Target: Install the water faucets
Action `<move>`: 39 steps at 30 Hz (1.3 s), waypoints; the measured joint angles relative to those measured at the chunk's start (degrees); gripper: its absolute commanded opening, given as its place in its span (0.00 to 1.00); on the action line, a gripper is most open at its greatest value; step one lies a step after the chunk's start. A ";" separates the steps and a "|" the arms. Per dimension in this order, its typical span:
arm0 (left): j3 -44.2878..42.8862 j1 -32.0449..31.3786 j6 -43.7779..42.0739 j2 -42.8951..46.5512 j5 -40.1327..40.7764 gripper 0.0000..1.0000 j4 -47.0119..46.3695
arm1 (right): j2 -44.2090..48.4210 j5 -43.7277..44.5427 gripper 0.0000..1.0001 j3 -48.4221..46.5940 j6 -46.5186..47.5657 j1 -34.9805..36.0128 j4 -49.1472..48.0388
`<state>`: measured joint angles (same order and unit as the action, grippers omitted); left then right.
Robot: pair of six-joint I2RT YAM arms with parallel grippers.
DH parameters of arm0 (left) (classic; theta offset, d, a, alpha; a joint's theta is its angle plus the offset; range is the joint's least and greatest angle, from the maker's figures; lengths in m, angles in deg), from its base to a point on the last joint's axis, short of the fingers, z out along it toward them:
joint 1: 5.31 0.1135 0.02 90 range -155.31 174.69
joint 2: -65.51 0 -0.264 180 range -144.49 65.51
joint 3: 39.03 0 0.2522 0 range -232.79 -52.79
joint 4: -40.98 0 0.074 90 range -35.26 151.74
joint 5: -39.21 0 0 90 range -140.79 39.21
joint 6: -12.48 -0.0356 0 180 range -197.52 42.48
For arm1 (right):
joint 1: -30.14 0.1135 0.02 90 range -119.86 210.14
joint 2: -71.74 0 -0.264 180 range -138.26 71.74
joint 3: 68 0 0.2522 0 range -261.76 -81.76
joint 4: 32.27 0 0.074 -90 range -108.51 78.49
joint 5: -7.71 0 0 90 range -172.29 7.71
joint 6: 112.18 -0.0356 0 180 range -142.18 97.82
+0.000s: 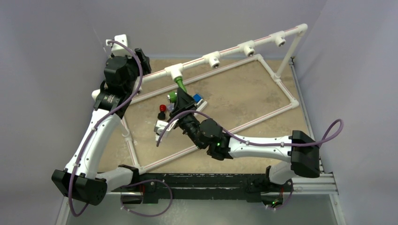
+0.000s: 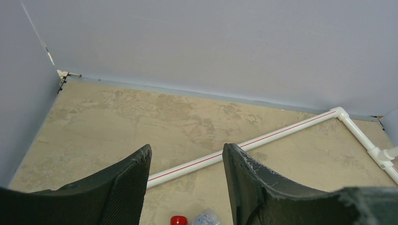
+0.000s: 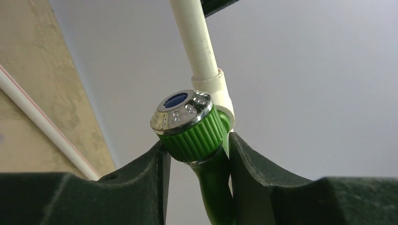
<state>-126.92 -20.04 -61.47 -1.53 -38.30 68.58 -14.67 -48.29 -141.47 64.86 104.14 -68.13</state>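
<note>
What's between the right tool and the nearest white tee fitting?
The green plastic curved-spout faucet, clamped in the right tool; seen in the top view.

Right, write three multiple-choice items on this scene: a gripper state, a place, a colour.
1. The left gripper is: A. open, empty B. shut on a pipe C. shut on a faucet
2. The green plastic faucet with the ribbed knob is: A. in the left gripper B. at a white tee fitting, in the right gripper C. lying loose
3. The small black faucet has a knob coloured: A. red B. yellow C. white
Key: A, fingers apart, nothing between; B, right wrist view shows it clamped against the fitting; A, red cap in top view.
</note>
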 measured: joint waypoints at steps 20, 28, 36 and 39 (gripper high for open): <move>0.59 0.15 -0.48 -0.35 1.25 0.57 -1.53 | 3.45 1.46 0.00 0.48 -48.00 2.71 -7.89; 0.76 -0.42 -0.39 0.42 0.76 0.57 -1.36 | 3.45 4.90 0.00 0.44 -65.20 -0.33 -17.59; 0.76 -0.42 -0.37 0.42 0.72 0.57 -1.33 | 6.23 5.53 0.05 1.81 -69.13 -0.13 -16.35; 0.76 -0.42 -0.37 0.42 0.72 0.57 -1.33 | 8.33 5.53 0.19 1.81 -70.51 -0.13 -14.38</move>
<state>-126.15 -20.45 -61.84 -1.12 -37.58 67.25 -6.34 -42.76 -139.65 -5.65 104.00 -82.51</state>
